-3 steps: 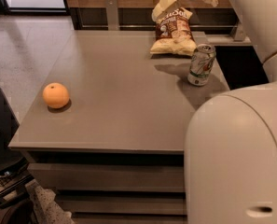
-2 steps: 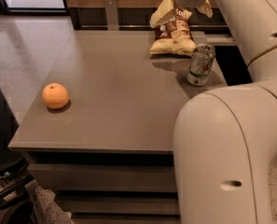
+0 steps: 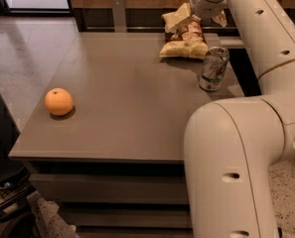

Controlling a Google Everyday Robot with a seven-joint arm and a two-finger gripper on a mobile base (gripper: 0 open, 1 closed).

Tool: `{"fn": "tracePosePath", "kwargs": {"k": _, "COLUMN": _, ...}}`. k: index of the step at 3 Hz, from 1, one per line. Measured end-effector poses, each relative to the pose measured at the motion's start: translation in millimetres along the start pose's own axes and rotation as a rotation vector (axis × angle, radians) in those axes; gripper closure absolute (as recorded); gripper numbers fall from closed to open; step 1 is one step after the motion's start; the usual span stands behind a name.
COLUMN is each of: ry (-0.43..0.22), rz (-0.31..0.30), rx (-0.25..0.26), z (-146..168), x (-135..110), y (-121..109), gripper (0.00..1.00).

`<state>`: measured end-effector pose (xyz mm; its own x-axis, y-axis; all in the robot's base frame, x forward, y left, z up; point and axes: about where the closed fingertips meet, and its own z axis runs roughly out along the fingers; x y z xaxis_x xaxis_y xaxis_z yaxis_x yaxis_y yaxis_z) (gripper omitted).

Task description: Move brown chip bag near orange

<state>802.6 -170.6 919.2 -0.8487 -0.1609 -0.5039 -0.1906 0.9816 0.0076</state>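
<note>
The brown chip bag (image 3: 183, 38) lies at the far right of the grey table (image 3: 127, 93), my gripper's pale finger over its upper end. My gripper (image 3: 195, 17) is at the top of the view, right over the bag's upper end and touching or nearly touching it. The orange (image 3: 58, 101) sits alone near the table's left edge, far from the bag, with its dark stem dot facing up.
A green-and-silver soda can (image 3: 213, 68) stands upright just right of and in front of the bag. My white arm (image 3: 246, 148) fills the right foreground. A wooden wall and a grey post (image 3: 118, 13) run behind the table. A dark object (image 3: 0, 148) sits low at left.
The arm has swung in from the right, bringing the gripper down onto the bag's upper end. The bag, the can and the orange have stayed where they were.
</note>
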Motion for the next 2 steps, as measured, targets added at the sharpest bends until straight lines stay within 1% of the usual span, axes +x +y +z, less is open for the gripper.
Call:
{"fn": "tracePosePath", "kwargs": {"k": 1, "ry": -0.096, "rz": 0.000, "rx": -0.015, "z": 6, "x": -19, "y": -15, "gripper": 0.00}}
{"fn": "tracePosePath", "kwargs": {"k": 2, "ry": -0.154, "rz": -0.015, "rx": -0.008, "z": 11, "x": -32, "y": -23, "gripper": 0.00}}
